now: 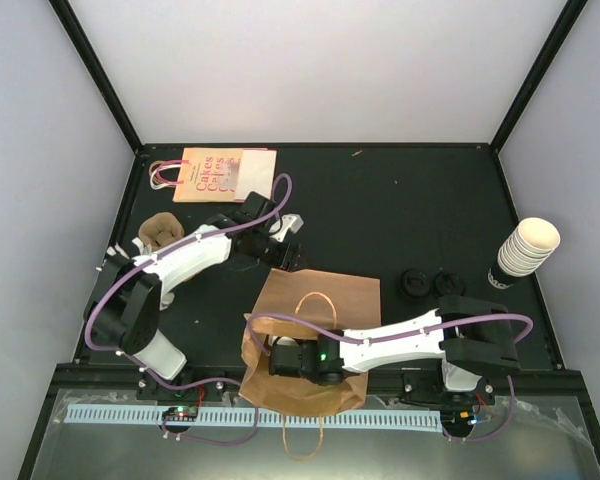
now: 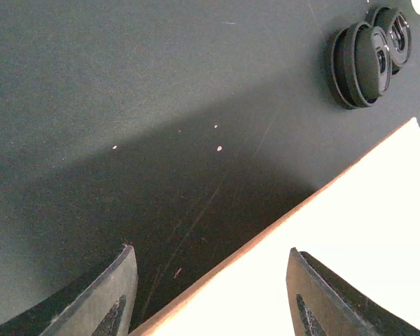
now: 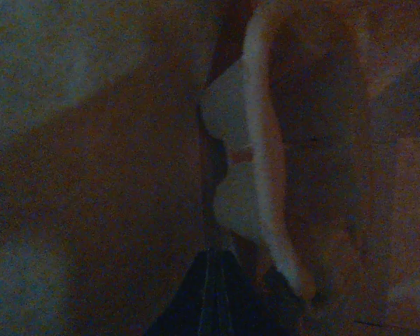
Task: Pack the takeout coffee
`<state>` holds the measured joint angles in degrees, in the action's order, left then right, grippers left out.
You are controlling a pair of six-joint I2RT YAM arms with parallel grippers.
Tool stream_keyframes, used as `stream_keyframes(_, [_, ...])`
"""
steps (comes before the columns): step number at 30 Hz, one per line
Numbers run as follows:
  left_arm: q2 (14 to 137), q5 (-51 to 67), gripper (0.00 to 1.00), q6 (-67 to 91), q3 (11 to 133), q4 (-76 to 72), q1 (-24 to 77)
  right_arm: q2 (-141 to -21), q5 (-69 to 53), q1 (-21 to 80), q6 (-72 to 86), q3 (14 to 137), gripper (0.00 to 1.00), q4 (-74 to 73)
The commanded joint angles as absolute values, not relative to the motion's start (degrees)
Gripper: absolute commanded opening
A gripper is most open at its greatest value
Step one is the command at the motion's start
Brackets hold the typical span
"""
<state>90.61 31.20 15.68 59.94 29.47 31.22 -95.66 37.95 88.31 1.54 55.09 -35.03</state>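
The right gripper [image 3: 217, 297], nearest the lens of its own wrist camera, shows as dark fingertips pressed together deep in the gloom of the brown paper bag [image 1: 320, 300]. The bag lies close to the front of the black table [image 1: 410, 210]. Whether the gripper pinches anything cannot be made out. A pale curved shape [image 3: 255, 161] sits just ahead of it against the brown paper, too dim to name. The takeout coffee, a small cup with a black lid, appears in none of the views; it may be hidden inside the bag, but that cannot be confirmed. The left gripper [image 2: 210, 280] hovers open and empty over bare table at the bag's far edge, touching nothing. Two loose black lids [image 1: 430, 283] sit to the right of the bag, with a leaning stack of lidless cups [image 1: 528, 248] beyond them. One bag handle [image 1: 303, 457] reaches past the table's near edge. The risk, on this evidence, is that nothing pins the bag down. A pull-out by the closed right gripper could drag the light paper toward that edge. It could also snag a fold and tip whatever stands inside, spilling the drink.
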Motion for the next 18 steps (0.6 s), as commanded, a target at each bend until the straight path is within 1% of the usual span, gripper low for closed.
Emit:
stream_keyframes(1, [88.5,31.9,0.61,16.6,59.8,29.5,31.9,-93.8,32.5,87.7,2.0,54.0,0.01,-34.2])
stream_keyframes(3, [87.9,31.3,0.61,16.7,59.9,29.9,31.9,-94.1,34.4,87.8,3.0,54.3,0.01,-35.1])
stream_keyframes(6, [85.7,29.1,0.65,16.9,60.8,32.1,31.8,-93.8,36.5,87.8,3.4,54.3,0.01,-36.0])
stream_keyframes(11, [77.6,24.1,0.80,15.9,63.6,38.4,31.9,-92.9,36.5,87.7,3.0,54.1,0.01,-36.0])
stream_keyframes(13, [73.1,22.3,0.84,15.1,64.7,42.4,31.9,-92.5,36.2,87.8,2.7,54.0,0.01,-35.8])
stream_keyframes(15, [69.5,21.3,0.86,13.8,65.3,44.9,31.9,-92.2,35.7,87.8,2.2,53.8,0.01,-35.5])
stream_keyframes(18, [62.9,22.0,0.85,11.0,65.0,49.0,31.9,-91.2,35.1,87.7,1.0,53.3,0.01,-35.2])
